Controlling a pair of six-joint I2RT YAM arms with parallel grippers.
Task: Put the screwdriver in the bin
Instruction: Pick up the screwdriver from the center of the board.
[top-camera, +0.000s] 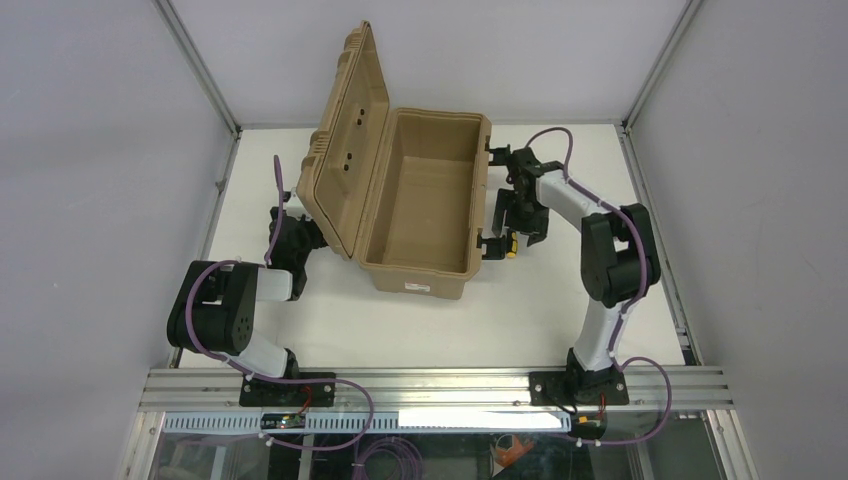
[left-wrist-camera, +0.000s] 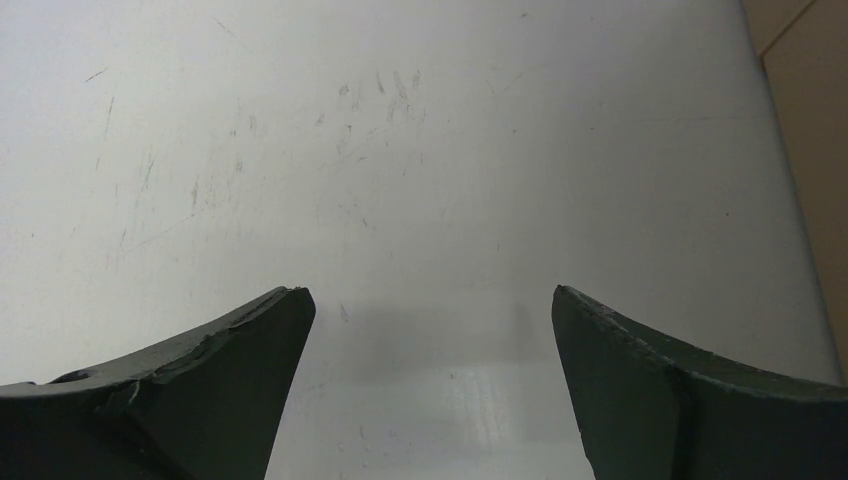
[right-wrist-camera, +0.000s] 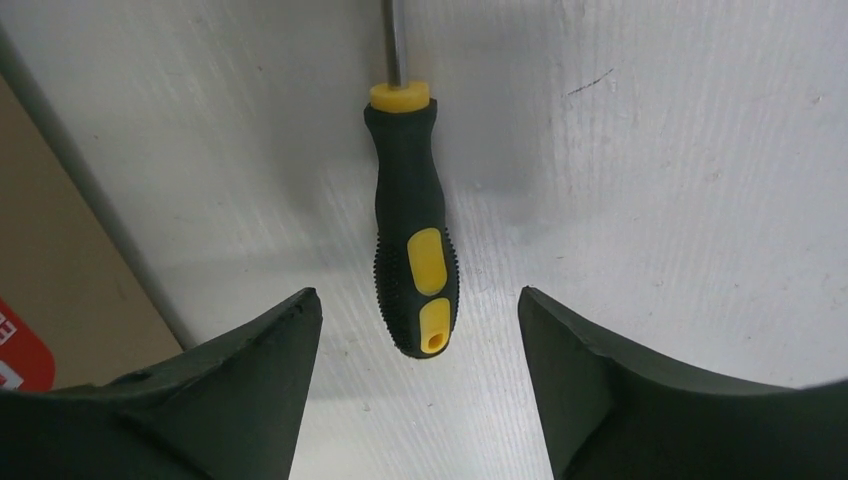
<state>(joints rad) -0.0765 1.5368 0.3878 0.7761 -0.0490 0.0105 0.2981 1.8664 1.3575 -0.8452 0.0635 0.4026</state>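
Note:
The tan bin (top-camera: 415, 275) stands open mid-table, its ribbed lid (top-camera: 345, 165) tilted up to the left. The screwdriver (right-wrist-camera: 414, 235), yellow-and-black handle with a thin dark shaft, lies flat on the white table just right of the bin; a bit of its yellow shows in the top view (top-camera: 511, 251). My right gripper (right-wrist-camera: 420, 300) is open and hovers over the handle's butt end, one finger on each side, not touching it; it also shows in the top view (top-camera: 518, 222). My left gripper (left-wrist-camera: 430, 295) is open and empty over bare table, left of the lid (top-camera: 290, 240).
The bin's tan wall (right-wrist-camera: 40, 240) with a red-and-white label (right-wrist-camera: 18, 350) lies close on the left of the right gripper. Black latches (top-camera: 492, 245) stick out from the bin's right side. The bin's edge (left-wrist-camera: 815, 120) lies right of the left gripper. Enclosure walls surround the table.

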